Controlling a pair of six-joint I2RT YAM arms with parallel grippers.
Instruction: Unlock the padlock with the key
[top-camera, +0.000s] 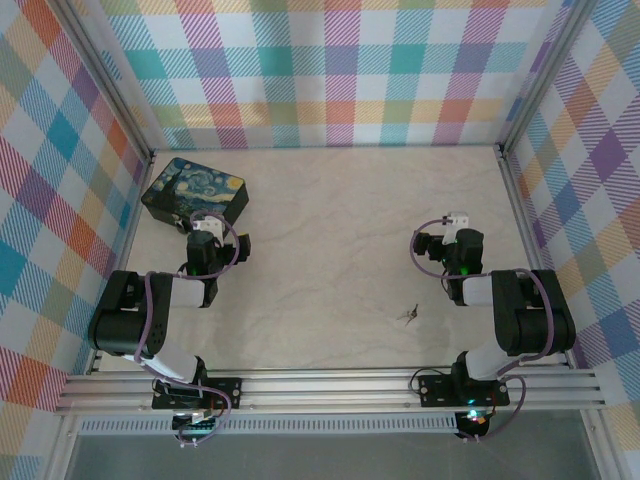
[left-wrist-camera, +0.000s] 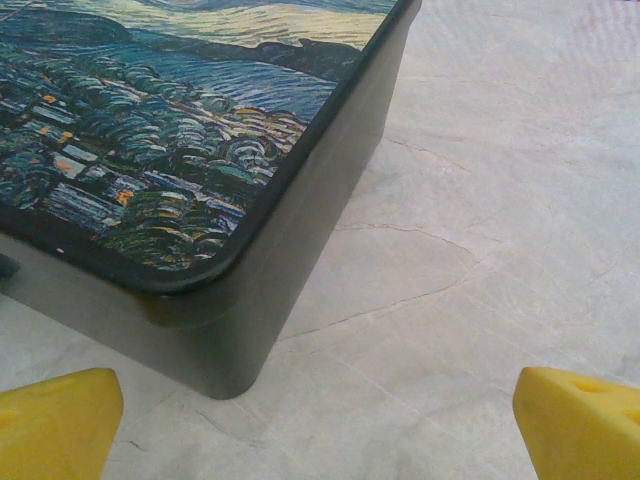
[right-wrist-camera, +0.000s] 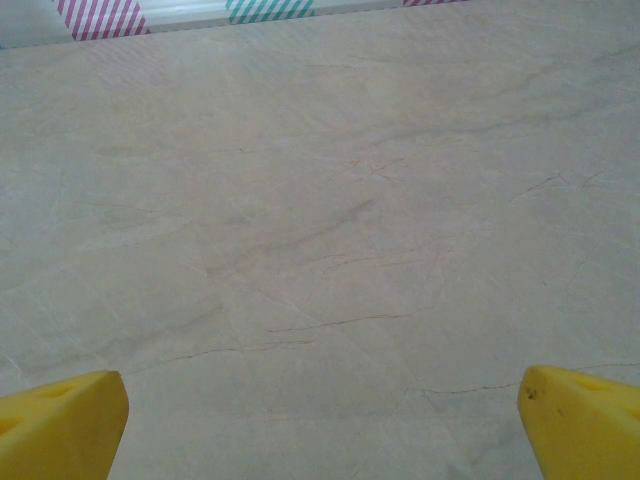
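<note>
**Both pincers spread wide, tiny metal bit lying by the right arm**

Closest to you, a grey metal rail (top-camera: 330, 385) with ridges runs along the edge, and both arm bases are bolted to it. Just past the rail, on the pale table (top-camera: 330, 230) that looks like stone with thin cracks, lies a tiny dark speck (top-camera: 410, 314). It is thin and spiky, like small metal bits. It sits just left of your right arm's big black elbow, apart from both pincers. It is too small to tell padlock from key.

Your right arm (top-camera: 520, 310) is folded up, with its elbow near the right wall and its front part reaching away from you. The right pincer (right-wrist-camera: 320, 435) hangs over bare table. Its yellow wedge-shaped fingertips (right-wrist-camera: 60, 425) stand far apart with nothing between them.

Your left arm (top-camera: 135, 315) is folded the same way, with its elbow out to the left. The left pincer (left-wrist-camera: 320, 435) is spread wide too, with nothing between its yellow tips, and it points at the box (left-wrist-camera: 200, 150). The box is dark and smooth with rounded corners. Its flat lid has a swirly blue and yellow painting. The near corner of the box sits just in front of the fingertips, not touching them.

Farthest away, walls (top-camera: 330, 70) in bright checked stripes close in the table.
</note>
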